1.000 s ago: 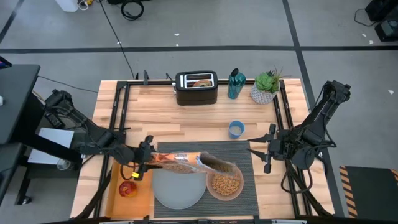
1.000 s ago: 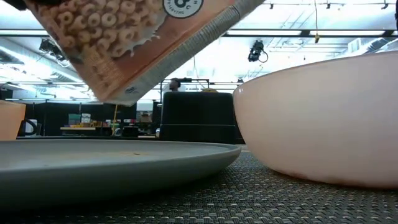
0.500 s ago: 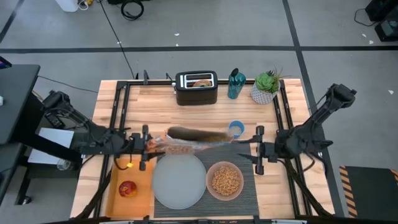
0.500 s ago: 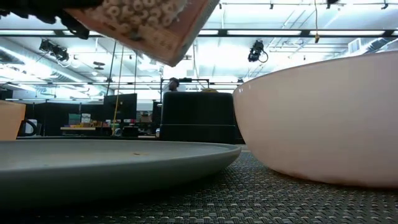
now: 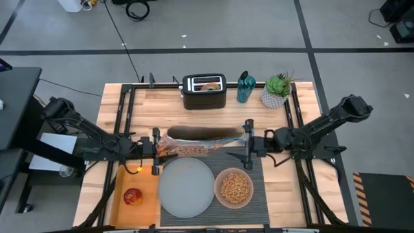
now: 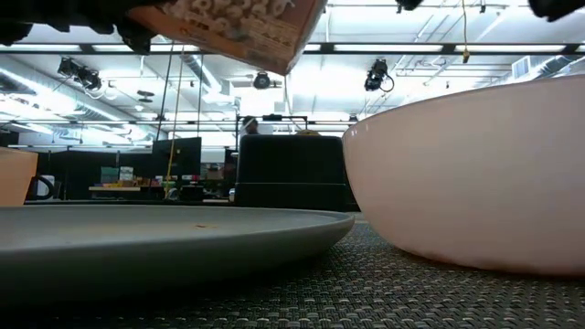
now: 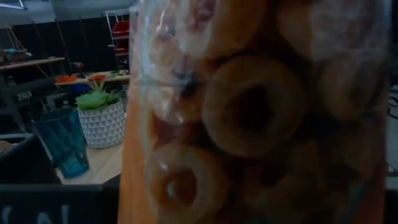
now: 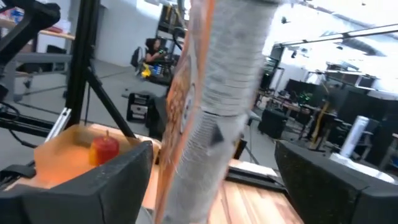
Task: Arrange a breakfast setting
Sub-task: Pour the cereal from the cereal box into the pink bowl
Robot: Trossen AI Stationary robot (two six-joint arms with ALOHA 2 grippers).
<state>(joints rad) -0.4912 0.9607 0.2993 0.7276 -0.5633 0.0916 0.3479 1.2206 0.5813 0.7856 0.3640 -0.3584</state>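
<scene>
My left hand (image 5: 154,150) is clamped on one end of the cereal bag (image 5: 197,146), holding it level in the air across the middle of the high view, just above the upper edge of the placemat (image 5: 257,194). My right hand (image 5: 248,146) is at the bag's other end with its fingers spread wide on either side of the crinkled top, and through that wrist's camera the bag (image 8: 205,106) stands right between the two dark fingers; I cannot tell that they touch it. In the left wrist view the bag (image 7: 249,118) fills nearly everything, printed rings pressed up against the lens.

So where are we? The mat is down in the lower centre of the high view. The plate (image 5: 185,188) sits on its left half, bare. The pink bowl (image 5: 234,188) sits on the right half, just beside the plate, and it holds a good heap of tan cereal (image 5: 235,188), so I'd call the pouring done.

What's left, by my reckoning: the bag has to go somewhere off the setting. The apple (image 5: 132,197) is on the orange tray (image 5: 147,206) at lower left, off the mat. The bagel (image 5: 209,85) sits in the toaster (image 5: 204,91) at the upper centre of the desk (image 5: 162,116). I can't pick out a spoon anywhere. Roughly half done, I'd say.
</scene>
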